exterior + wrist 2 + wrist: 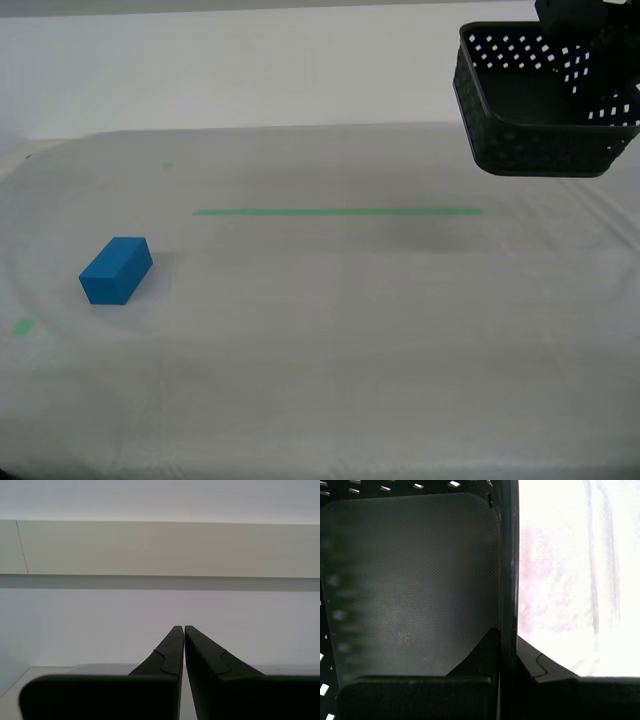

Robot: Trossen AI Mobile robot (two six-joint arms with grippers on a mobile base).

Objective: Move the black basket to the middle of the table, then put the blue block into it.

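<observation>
The black basket (540, 110) hangs tilted in the air above the table (350, 340), at the exterior view's upper right. My first gripper (585, 30) is shut on its side wall; the first wrist view shows the basket floor (410, 580) on one side and the rim pinched at my first gripper (510, 640). The blue block (116, 270) lies on the cloth at the exterior view's left, far from the basket. My second gripper (183, 628) is shut and empty, facing a pale wall; it does not show in the exterior view.
A green tape line (336, 211) runs across the table's middle. Small green tape marks sit at the back left (168, 165) and the front left (22, 326). A pale wall stands behind the table.
</observation>
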